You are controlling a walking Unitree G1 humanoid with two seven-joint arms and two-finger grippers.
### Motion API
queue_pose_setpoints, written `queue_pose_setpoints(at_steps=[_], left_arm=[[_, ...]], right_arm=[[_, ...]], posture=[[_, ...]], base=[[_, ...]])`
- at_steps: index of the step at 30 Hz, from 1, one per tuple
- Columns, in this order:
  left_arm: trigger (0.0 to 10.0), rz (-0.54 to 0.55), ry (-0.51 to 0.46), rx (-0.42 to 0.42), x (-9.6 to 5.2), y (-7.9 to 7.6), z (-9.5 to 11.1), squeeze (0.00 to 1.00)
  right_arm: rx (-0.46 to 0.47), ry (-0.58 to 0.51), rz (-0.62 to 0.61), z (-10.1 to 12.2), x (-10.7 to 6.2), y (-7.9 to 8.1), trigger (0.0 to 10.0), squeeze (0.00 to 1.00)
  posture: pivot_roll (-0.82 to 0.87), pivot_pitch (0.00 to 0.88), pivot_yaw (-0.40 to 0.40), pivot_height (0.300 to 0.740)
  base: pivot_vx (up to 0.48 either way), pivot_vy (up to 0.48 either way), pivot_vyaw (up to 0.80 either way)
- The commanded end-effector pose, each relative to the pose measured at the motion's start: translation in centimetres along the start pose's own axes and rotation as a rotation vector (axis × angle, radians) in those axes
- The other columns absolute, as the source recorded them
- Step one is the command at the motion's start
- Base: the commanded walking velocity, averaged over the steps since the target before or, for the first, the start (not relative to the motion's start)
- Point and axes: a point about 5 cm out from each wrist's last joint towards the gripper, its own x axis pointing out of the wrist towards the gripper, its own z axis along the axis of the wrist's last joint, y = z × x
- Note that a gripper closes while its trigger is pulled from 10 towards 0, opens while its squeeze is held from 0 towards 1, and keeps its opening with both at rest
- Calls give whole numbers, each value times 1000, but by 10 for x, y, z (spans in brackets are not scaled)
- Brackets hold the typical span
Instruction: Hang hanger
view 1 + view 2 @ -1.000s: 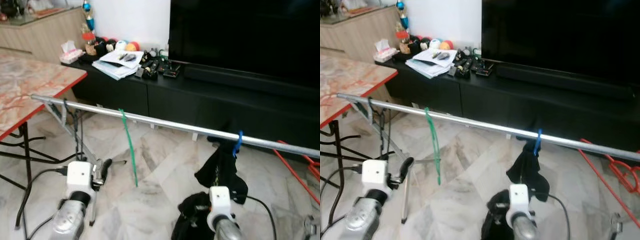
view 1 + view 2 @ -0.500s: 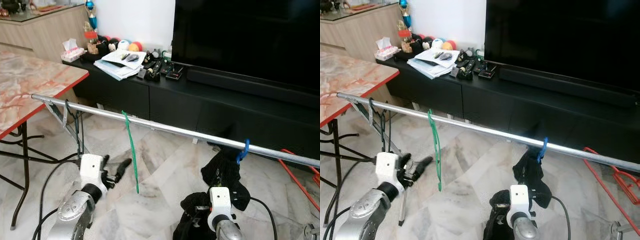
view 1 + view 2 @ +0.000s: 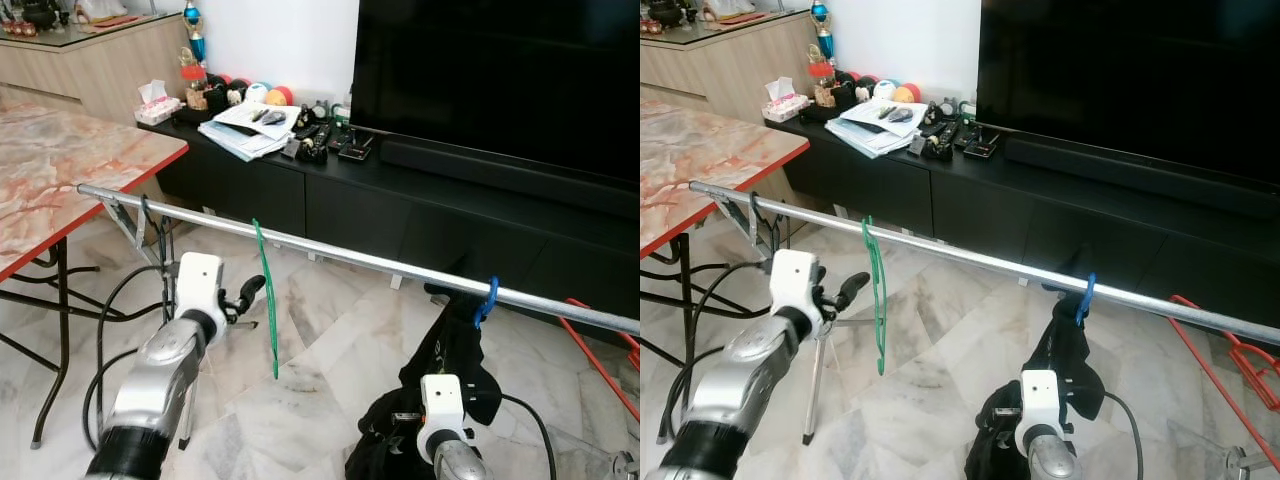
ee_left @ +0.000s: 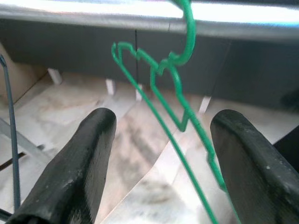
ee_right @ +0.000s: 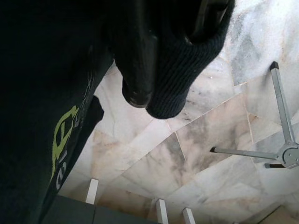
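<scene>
Reaching: your left gripper (image 4: 159, 154) is raised beside the rail, fingers (image 4: 79, 158) spread wide, empty.
Hanger: thin green wire hanger (image 3: 265, 290) hooks over the long silver metal rail (image 3: 340, 258), near its table-side end, between your fingers but untouched.
Right gripper (image 5: 140, 70): buried in black garment (image 3: 450, 350); grip unclear.

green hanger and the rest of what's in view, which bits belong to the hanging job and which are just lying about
Part of the job:
green hanger
metal rail
left gripper, open
right gripper, in the black garment on the blue hanger

Lying about:
television
papers
tissue box
marble table
red hanger
</scene>
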Motion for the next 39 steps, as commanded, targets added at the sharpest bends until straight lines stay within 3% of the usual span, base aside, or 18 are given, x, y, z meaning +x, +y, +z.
queue_pose_setpoints(at_steps=[1, 10, 19, 39], left_arm=[[10000, 13, 67, 20, 5, 1, -4, 0], [10000, -14, 80, 24, 23, -13, 7, 0], [10000, 101, 123, 17, 38, -9, 10, 0], [9922, 78, 115, -8, 44, -9, 4, 0]], right_arm=[[-8, 0, 5, 1, 1, 2, 10000, 0], [-11, -1, 6, 1, 1, 2, 10000, 0], [-13, 1, 8, 2, 1, 3, 10000, 0], [-13, 12, 5, -2, 0, 2, 10000, 0]], posture=[[-22, 79, 30, 740], [-24, 78, 27, 740], [-26, 80, 29, 740], [-33, 70, 30, 740]], base=[[0, 0, 0], [0, 0, 0], [0, 0, 0], [0, 0, 0]])
